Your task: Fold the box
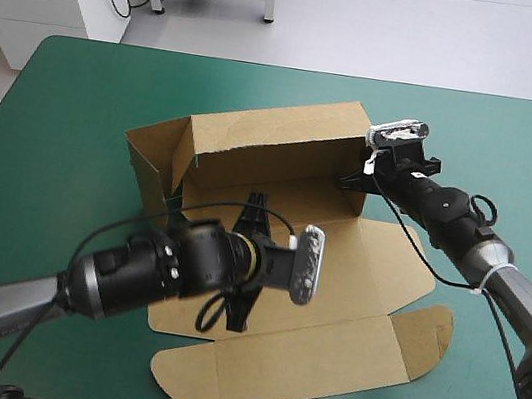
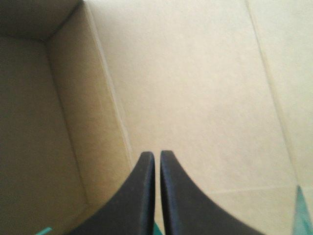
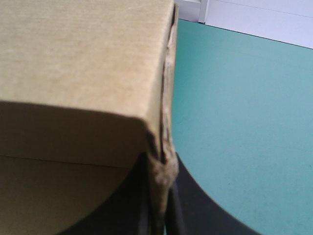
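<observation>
- box (image 1: 332,291) sits mid-table on the teal-green cover (image 1: 75,129), partly formed and open toward the robot
- nearest the robot: lid panel (image 1: 308,318) lies flat on the cover, with a rounded flap (image 1: 426,336) splayed out at its right end
- left gripper (image 1: 258,201) comes in over the lid panel from the near left, tips down over the box floor (image 1: 307,194)
- left wrist view: left gripper (image 2: 157,155) has its fingers pressed together with only a thin slit between, and no board in the slit
- same view: the tips sit beside a crease where a lit brown panel (image 2: 195,88) meets a shaded upright one (image 2: 83,112)
- back wall (image 1: 286,137) stands raised along the far side; left end wall (image 1: 156,157) is up too
- right gripper (image 1: 348,180) reaches in from the right, at the right end of the back wall
- right wrist view: right gripper (image 3: 161,166) is clamped nearly closed on the board's vertical edge, and the edge (image 3: 165,169) is crumpled between the fingers
- that view also shows the wall face (image 3: 83,58) on one side of the grip and bare cover (image 3: 244,122) on the other
</observation>
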Motion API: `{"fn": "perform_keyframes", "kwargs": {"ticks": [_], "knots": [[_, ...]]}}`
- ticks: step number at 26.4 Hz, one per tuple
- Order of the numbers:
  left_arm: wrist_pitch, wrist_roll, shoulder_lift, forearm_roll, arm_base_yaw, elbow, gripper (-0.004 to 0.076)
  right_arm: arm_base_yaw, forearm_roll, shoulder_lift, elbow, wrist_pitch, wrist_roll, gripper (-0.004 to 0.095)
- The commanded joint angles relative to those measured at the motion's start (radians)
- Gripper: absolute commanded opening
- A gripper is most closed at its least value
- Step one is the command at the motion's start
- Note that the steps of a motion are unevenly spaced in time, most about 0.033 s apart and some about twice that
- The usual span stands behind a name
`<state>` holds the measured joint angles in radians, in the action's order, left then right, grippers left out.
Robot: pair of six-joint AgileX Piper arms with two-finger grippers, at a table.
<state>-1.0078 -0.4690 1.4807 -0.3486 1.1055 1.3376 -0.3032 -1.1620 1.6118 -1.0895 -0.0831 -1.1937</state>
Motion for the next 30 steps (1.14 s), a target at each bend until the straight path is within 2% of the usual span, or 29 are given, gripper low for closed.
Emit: {"fn": "perform_keyframes", "kwargs": {"ticks": [1, 5, 10, 15, 16, 19, 25, 26, 27, 30], "knots": [[-0.149, -0.204, -0.048, 0.313, -0.184, 0.150, 0.0016, 0.003, 0.000, -0.025, -0.025, -0.021, 0.007, -0.0019], [-0.241, -0.280, -0.064, 0.527, -0.452, 0.252, 0.0008, 0.003, 0.000, -0.024, -0.025, -0.025, 0.017, -0.0019], [-0.210, -0.288, -0.106, 0.680, -0.800, 0.277, -0.0008, 0.009, 0.004, -0.024, -0.023, -0.030, 0.026, -0.0019], [-0.206, -0.327, -0.135, 0.965, -1.160, 0.230, -0.0008, 0.048, 0.094, -0.024, -0.023, -0.095, 0.098, -0.0018], [-0.206, -0.356, -0.143, 1.109, -1.298, 0.178, -0.0008, 0.066, 0.181, -0.024, -0.023, -0.130, 0.179, -0.0017], [-0.206, -0.376, -0.144, 1.245, -1.460, 0.102, -0.0008, 0.089, 0.330, -0.024, -0.035, -0.185, 0.349, -0.0014], [-0.190, -0.359, -0.144, 1.322, -1.644, -0.006, -0.0008, 0.089, 0.662, -0.024, -0.168, -0.322, 0.781, -0.0010], [-0.188, -0.364, -0.144, 1.329, -1.653, -0.031, -0.0008, 0.089, 0.748, -0.024, -0.238, -0.406, 0.866, -0.0009], [-0.186, -0.371, -0.144, 1.329, -1.653, -0.040, -0.0008, 0.089, 0.785, -0.024, -0.283, -0.458, 0.902, -0.0009], [-0.170, -0.376, -0.143, 1.327, -1.653, -0.052, -0.0008, 0.089, 0.920, -0.024, -0.505, -0.711, 1.066, -0.0009]]}}
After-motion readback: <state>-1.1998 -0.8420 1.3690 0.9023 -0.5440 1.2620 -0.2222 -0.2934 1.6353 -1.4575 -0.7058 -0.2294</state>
